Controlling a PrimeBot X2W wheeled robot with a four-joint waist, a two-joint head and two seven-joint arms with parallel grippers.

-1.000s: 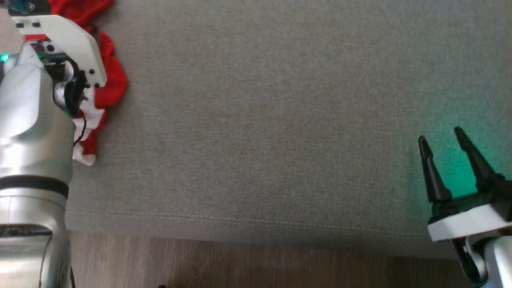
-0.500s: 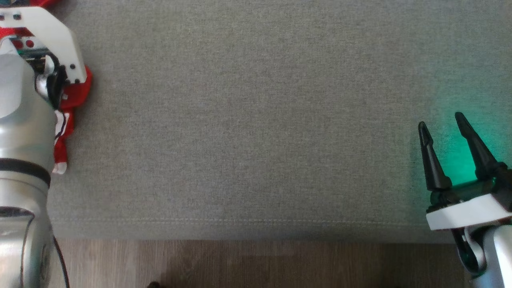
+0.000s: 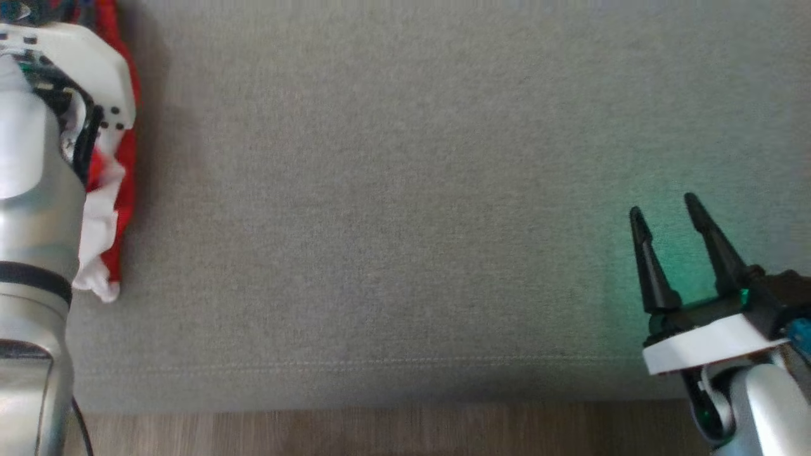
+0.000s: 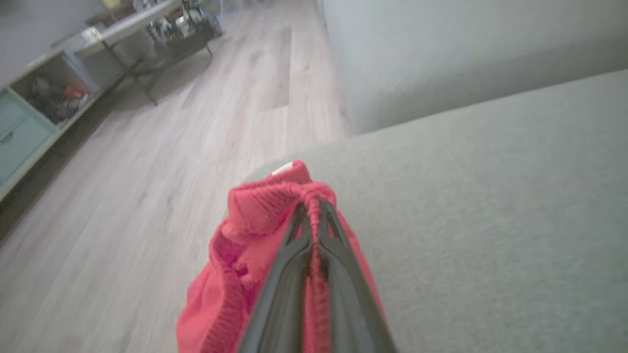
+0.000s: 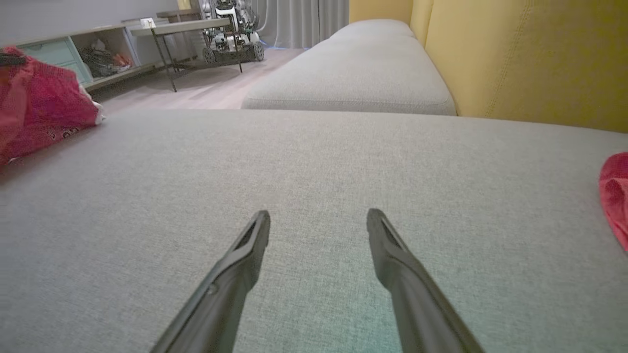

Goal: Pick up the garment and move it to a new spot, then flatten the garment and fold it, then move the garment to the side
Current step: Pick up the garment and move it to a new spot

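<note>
The first step looks under way, nothing beyond it. The left fingers (image 4: 284,264) are pinched tight on a gathered fold of the red garment (image 4: 255,211), which hangs bunched from them at the left end of the grey sofa seat (image 3: 405,190), close to the seat's edge above the wooden floor (image 4: 147,162). Whether its lower end touches the seat I cannot tell. The right fingers (image 3: 647,259) stand wide apart and hold nothing, hovering low over the seat's right part, well apart from the garment. What is left, by my reckoning, is nearly all of it: carry the garment to its new spot, spread it flat, fold it — most likely with both arms — then move it to the side.
</note>
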